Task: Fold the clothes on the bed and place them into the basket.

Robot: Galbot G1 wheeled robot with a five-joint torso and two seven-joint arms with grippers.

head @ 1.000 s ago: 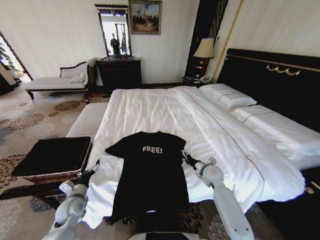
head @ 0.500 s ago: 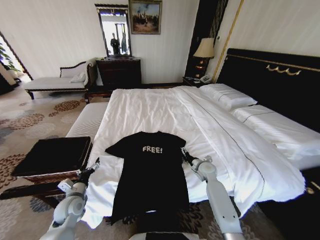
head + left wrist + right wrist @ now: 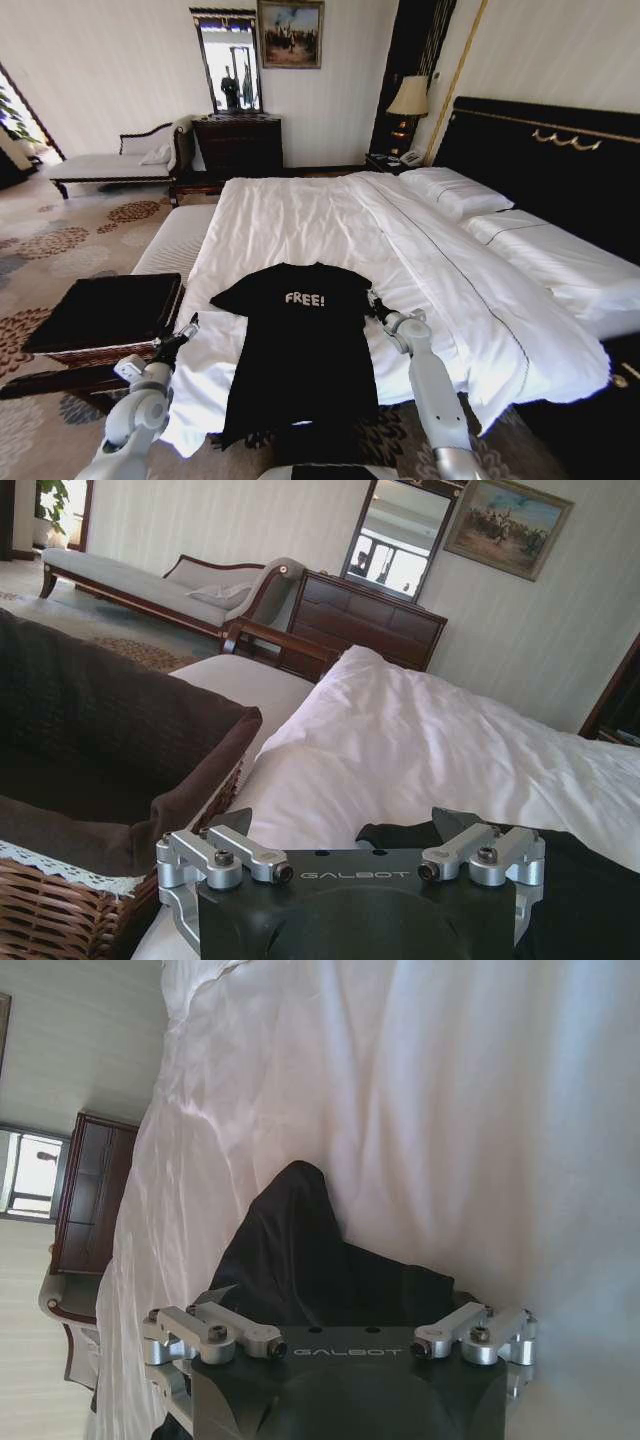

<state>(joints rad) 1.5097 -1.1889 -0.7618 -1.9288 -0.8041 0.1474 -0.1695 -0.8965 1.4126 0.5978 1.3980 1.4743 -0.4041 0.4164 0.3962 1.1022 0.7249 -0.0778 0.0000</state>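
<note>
Black T-shirt [image 3: 300,350] flat on bed [image 3: 300,220], unfolded. Right gripper [image 3: 374,305] has crept to its sleeve; left gripper [image 3: 186,330] beside other edge. Finger state: both open. Grasp probably imminent.

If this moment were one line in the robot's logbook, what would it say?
shirt: flat on bed, unfolded | left tool: open, at left sleeve | right tool: open, at right sleeve | basket: holds no shirt

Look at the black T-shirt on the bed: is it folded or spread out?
Spread out. The T-shirt lies flat on the bed with both sleeves out, its FREE! lettering showing and its hem hanging over the bed's edge.
</note>
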